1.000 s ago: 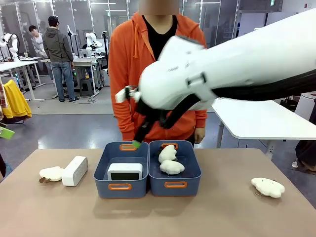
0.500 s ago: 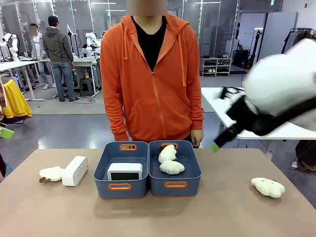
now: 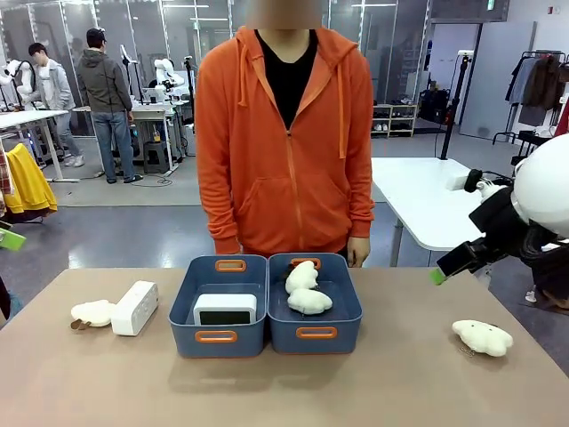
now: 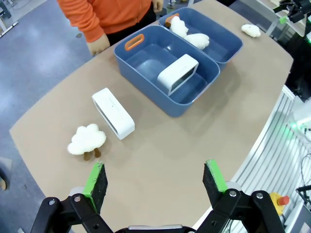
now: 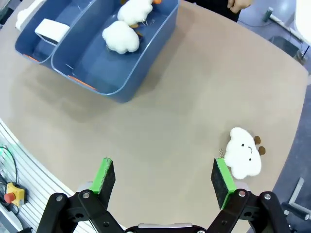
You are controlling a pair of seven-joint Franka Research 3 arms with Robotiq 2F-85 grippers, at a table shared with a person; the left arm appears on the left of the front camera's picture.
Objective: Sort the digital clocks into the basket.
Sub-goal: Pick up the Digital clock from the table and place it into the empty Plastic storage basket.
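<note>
From the front the right end effector (image 3: 440, 274) stands side-on, one green pad hiding the other, its arm (image 3: 542, 196) cut by the right edge; the clock (image 3: 225, 309) in the left basket (image 3: 216, 336) has its foot hidden behind the near wall, its screen too small to read; in the right wrist view a white thing (image 5: 23, 17) is cropped at the top-left corner, unidentifiable.

The basket (image 3: 240, 343) stands on the table (image 3: 373, 382), just left of the second bin (image 3: 342, 339). The first digital clock (image 3: 225, 309) lies in the basket; two plush toys (image 3: 309, 302) lie in the second bin. The second digital clock (image 3: 135, 308) lies left of the basket, with a third plush toy (image 3: 92, 312) just beside it. A fourth plush toy (image 3: 482, 337) lies far right.
</note>
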